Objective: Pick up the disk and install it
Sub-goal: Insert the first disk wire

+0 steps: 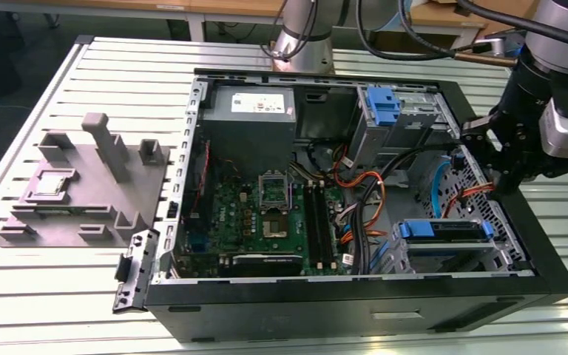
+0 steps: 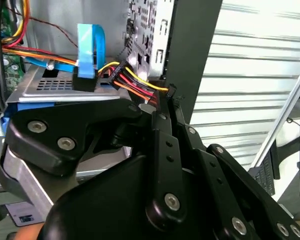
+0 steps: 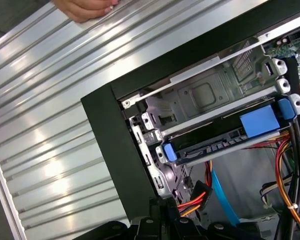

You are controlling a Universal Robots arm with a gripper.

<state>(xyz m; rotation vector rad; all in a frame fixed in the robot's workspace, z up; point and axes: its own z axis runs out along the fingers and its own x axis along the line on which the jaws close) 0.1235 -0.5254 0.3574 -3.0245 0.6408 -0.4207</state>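
The disk (image 1: 442,231), silver-grey with a blue frame, stands on edge in the drive bay at the front corner of the open computer case (image 1: 294,296), on the exterior view's right. The first wrist view has the disk (image 3: 217,140) in its bay, and the second wrist view has its perforated top (image 2: 50,85) with a blue cable (image 2: 90,42) above it. My gripper (image 1: 509,185) hangs over the case's wall on the exterior view's right, past the disk. Its fingers (image 2: 157,125) are shut together, tips against a red, yellow and black wire bundle (image 2: 135,80). I cannot tell whether they pinch it.
A tall blue latch piece (image 1: 383,107) and a grey power box (image 1: 249,111) stand at the case's back. A grey fixture block (image 1: 77,185) sits on the slatted table (image 1: 47,296) to the exterior view's left. A person's hand (image 3: 87,7) rests on the table.
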